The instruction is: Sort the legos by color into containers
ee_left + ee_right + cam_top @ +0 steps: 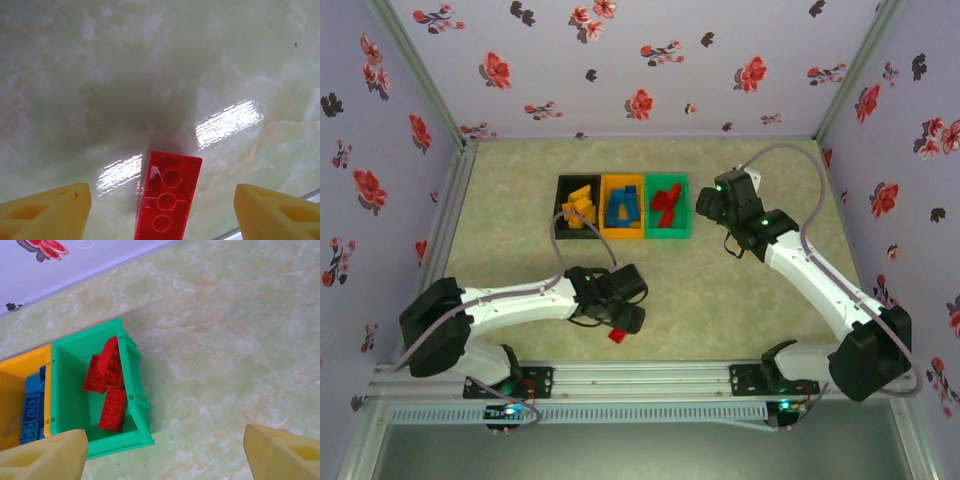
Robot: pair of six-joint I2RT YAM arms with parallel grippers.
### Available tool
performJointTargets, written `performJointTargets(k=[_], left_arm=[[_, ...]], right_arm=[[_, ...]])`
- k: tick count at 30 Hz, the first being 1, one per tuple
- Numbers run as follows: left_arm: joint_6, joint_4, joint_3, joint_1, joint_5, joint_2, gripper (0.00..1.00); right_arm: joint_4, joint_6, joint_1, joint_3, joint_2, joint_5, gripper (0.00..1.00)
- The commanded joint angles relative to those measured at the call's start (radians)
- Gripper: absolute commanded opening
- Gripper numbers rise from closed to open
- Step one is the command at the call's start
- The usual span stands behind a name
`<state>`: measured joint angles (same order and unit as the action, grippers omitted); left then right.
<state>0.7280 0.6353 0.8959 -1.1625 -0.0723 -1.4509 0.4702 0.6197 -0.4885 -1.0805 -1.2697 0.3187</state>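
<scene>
Lego (167, 200), red, lies within wide-spread left claw (162, 189), apparently untouched; right claw (165, 432) equally spread, empty, near green bin (135, 390).

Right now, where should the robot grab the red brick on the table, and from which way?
Pinch the red brick across its two long sides, near the middle, coming straight down. It lies flat on the table, long and narrow, and the open left gripper has one finger on each side of it.
</scene>
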Motion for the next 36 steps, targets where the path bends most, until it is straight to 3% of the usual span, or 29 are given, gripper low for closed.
performJointTargets(k=[1,17,24,29,36], left_arm=[[0.001,-0.005,-0.017,-0.023,0.028,-0.030,0.75],[0.011,0.029,-0.014,-0.049,0.023,-0.119,0.62],[0.017,0.018,-0.007,-0.049,0.011,-0.146,0.51],[0.008,0.023,0.013,-0.049,-0.007,-0.159,0.36],[-0.057,0.031,0.116,-0.025,-0.035,-0.180,0.30]], right_arm=[[0.010,-0.016,0.014,0.012,0.012,0.022,0.82],[0.009,-0.014,0.030,0.031,0.034,-0.010,0.83],[0.005,-0.015,0.033,0.034,0.037,-0.016,0.83],[0.008,-0.014,0.034,0.039,0.050,-0.017,0.83],[-0.015,-0.037,0.034,0.048,0.069,-0.057,0.82]])
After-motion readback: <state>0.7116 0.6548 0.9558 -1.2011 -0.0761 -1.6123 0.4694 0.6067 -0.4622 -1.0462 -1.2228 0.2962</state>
